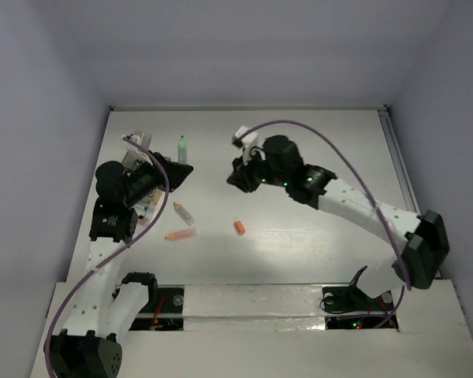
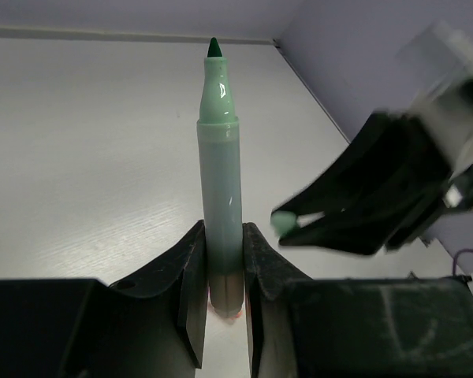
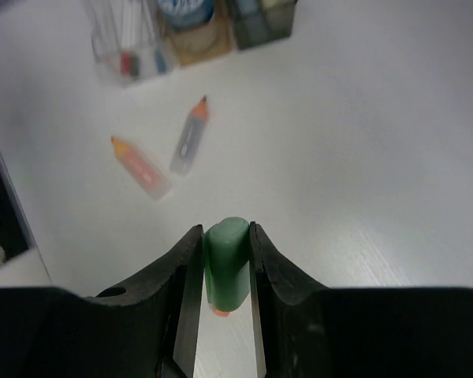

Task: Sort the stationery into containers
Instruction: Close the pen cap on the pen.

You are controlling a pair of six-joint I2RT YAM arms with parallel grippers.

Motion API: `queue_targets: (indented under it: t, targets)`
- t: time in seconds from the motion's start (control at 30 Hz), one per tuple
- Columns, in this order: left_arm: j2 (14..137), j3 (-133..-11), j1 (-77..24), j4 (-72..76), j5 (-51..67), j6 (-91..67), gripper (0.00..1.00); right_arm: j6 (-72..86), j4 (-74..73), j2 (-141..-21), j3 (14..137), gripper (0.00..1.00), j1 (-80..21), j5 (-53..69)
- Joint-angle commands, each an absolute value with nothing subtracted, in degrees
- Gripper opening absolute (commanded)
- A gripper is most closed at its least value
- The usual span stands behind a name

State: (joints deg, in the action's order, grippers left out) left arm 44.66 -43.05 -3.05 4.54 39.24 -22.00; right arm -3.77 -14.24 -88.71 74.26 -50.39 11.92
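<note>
Clamping the green marker (image 2: 219, 157) low on its barrel, our left gripper (image 2: 222, 233) has both jaws pressed flat against the sides. The marker stands straight out beyond the fingertips, its bare dark-green tip pointing away from the wrist and held above the table (image 1: 299, 142).

Our right gripper (image 3: 225, 230) is clenched on the green cap (image 3: 225, 269), which sits upright between the jaws with its rounded end poking out past them. From the left wrist we see that cap just beside the marker's barrel, off to the side and not touching it. From above, the two grippers face each other over the far half of the table, near but apart.

Below the right wrist, two markers lie flat on the table: an orange marker (image 3: 140, 167) and a grey-bodied marker (image 3: 188, 140), close together and angled apart. Beyond them stand the containers: a clear tray (image 3: 126, 49), a round blue-white pot (image 3: 186, 11) and a greyish box (image 3: 260, 22), side by side. A small orange piece (image 1: 240, 227) lies alone nearer the arm bases.
</note>
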Motion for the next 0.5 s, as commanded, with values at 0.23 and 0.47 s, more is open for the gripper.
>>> queue_targets:
  t: [0.23, 0.47]
  targets:
    - [44.3, -36.74, -7.02, 26.17, 58.62, -33.56, 0.0, 25.83, 19.49, -71.72, 62.32, 0.0, -41.75, 18.36]
    - [47.64, -34.19, -10.89, 35.41, 64.51, -40.41, 0.0, 35.41, 36.17, -75.58, 63.98, 0.0, -41.75, 21.61]
